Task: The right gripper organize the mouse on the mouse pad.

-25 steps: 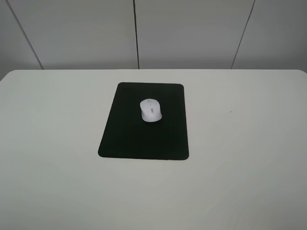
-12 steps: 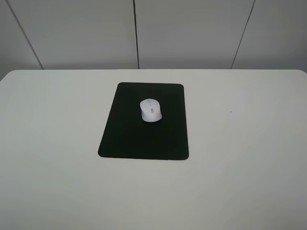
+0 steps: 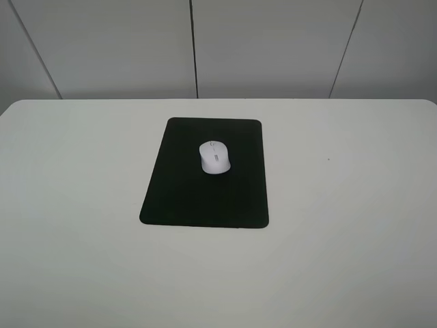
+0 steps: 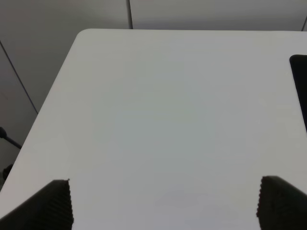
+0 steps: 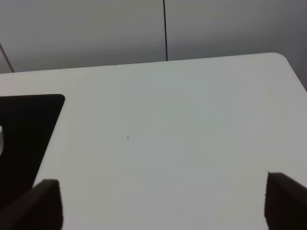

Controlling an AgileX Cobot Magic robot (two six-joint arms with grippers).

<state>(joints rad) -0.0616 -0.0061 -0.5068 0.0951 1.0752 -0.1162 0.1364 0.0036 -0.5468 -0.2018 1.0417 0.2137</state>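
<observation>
On the left, the left tool (image 4: pixel 163 203) hangs over bare white tabletop (image 3: pixel 75 178), fingers spread wide, gripping nothing. In the middle, the black mouse pad (image 3: pixel 198 198) lies flat, and the white mouse (image 3: pixel 214 157) sits on its far half, well inside the edges. On the right, the right tool (image 5: pixel 163 203) hovers released, empty, the pad's corner beside it.

Only fingertips show. The left gripper (image 4: pixel 163 203) has two black fingertips (image 4: pixel 53 206) with finely ribbed inner faces. The right gripper (image 5: pixel 160 203) shows two plain matte-black, blocky fingertips (image 5: pixel 41 206).
</observation>
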